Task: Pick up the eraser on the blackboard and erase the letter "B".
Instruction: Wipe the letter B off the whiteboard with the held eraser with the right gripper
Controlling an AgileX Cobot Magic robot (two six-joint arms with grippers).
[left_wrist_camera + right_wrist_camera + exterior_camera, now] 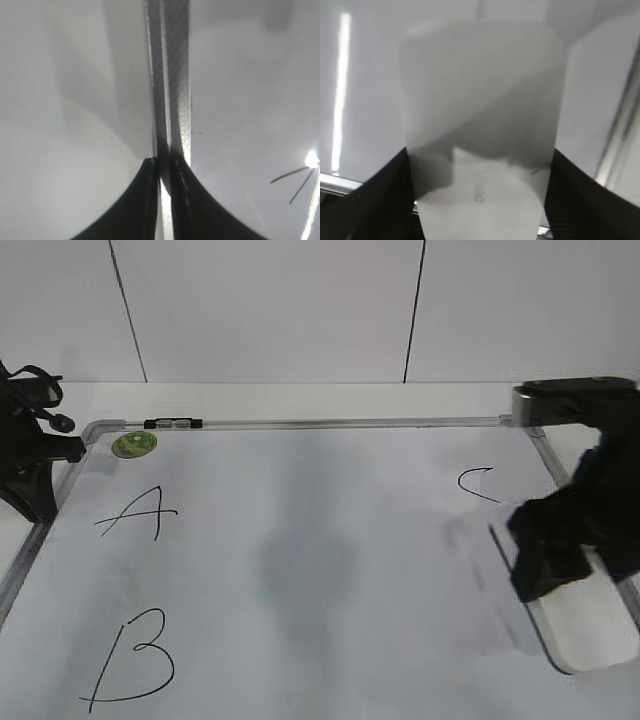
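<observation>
Right wrist view: right gripper (479, 165) is straddling the eraser (480, 100).
Fingers are flanking its long sides; contact unclear; stiff, light, likely slippery plastic.

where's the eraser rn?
Exterior view: the eraser lies on the right side of the blackboard by its right frame, below the letter "C", with the right gripper straddling it.
</observation>
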